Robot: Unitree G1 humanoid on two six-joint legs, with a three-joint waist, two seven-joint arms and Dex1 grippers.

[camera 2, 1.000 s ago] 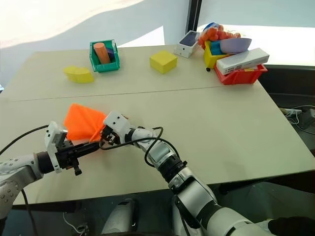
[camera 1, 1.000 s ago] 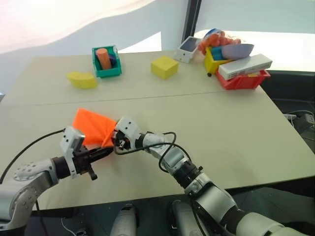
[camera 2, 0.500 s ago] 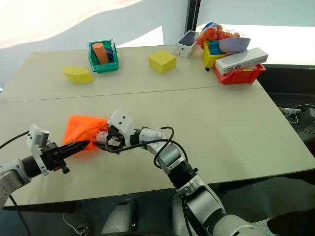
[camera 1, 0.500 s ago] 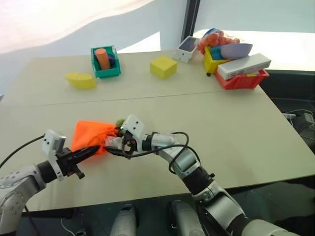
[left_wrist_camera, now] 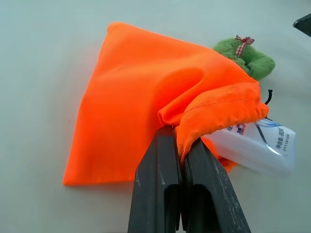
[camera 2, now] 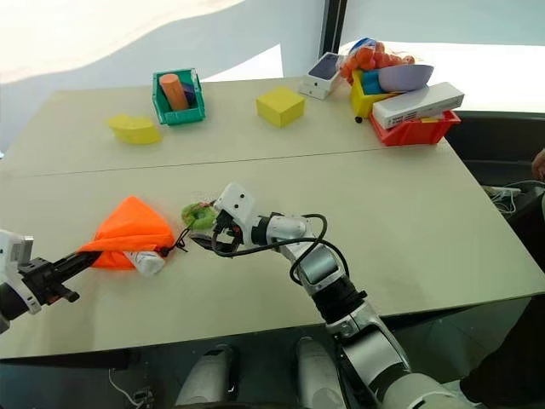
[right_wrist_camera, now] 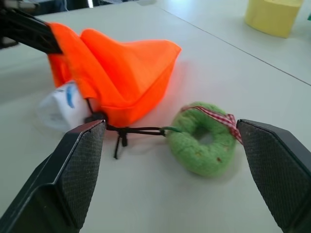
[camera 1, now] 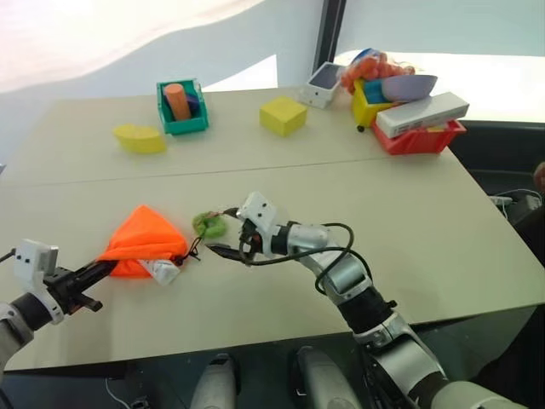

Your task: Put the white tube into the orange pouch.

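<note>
Tube (left_wrist_camera: pixel 257 148) is lying on the tabletop (camera 1: pixel 409 204), with 1 end tucked under the lip of the orange pouch (camera 1: pixel 140 239) and the rest sticking out. You can see it is not all the way in yet.

A moment ago your right gripper (camera 1: pixel 228 250) was pressed up against the pouch mouth. Now it has pulled back toward the middle of the tabletop, and its jaws are spread wide with nothing in them. The green fuzzy ring (camera 1: pixel 209 225) on the black string (right_wrist_camera: pixel 141 130) now lies out in the open, between the pouch and those jaws. So the tube looks let go, but I think it needs 1 more push to go inside.

Your left gripper (left_wrist_camera: pixel 177 145) has slid out to the left, and the pouch has come along with it. Its jaws are clenched tight on the rim of the pouch, and the cloth is bunched up into a peak. That arm reaches in low from the left edge. The right arm stretches across, low and nearly flat, pointing at the ring.
</note>
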